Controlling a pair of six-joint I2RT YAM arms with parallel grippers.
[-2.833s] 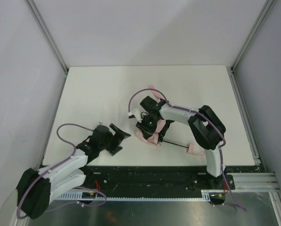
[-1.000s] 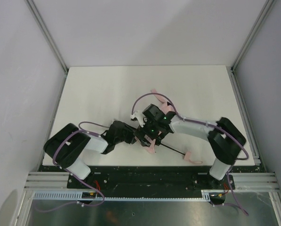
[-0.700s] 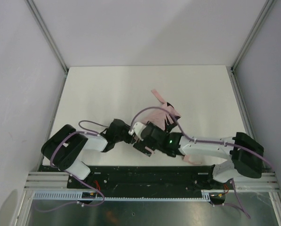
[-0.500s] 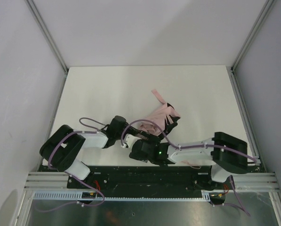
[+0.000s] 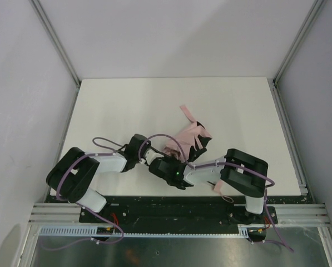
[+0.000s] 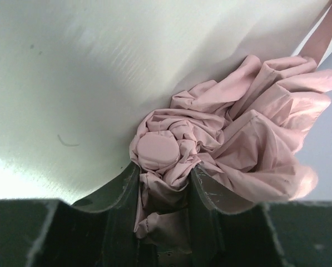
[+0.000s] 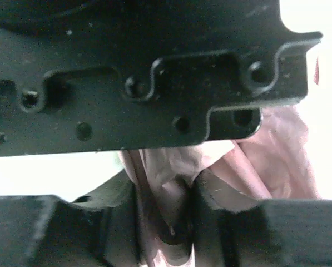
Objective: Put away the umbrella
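Observation:
The pale pink umbrella [image 5: 189, 138] lies crumpled on the white table [image 5: 115, 105], its closing strap [image 5: 185, 111] pointing away and its small pink handle [image 5: 217, 188] near the front edge. The shaft is hidden under the right arm. My left gripper [image 5: 148, 157] is shut on the bunched fabric at the canopy's top end; in the left wrist view the round cap [image 6: 157, 151] sits just beyond my left gripper [image 6: 163, 173]. My right gripper [image 7: 164, 179] is shut on a fold of umbrella fabric [image 7: 277, 150], right against the left gripper's black body [image 7: 154, 72]. In the top view the right gripper [image 5: 159, 166] is beside the left one.
Both arms crowd the near middle of the table, the right forearm [image 5: 204, 167] lying low along the front. A black base rail [image 5: 171, 206] runs along the near edge. Grey walls and metal corner posts [image 5: 54, 39] enclose the table on three sides.
The right arm has kept its hold on the fabric. The left gripper has closed on the fabric.

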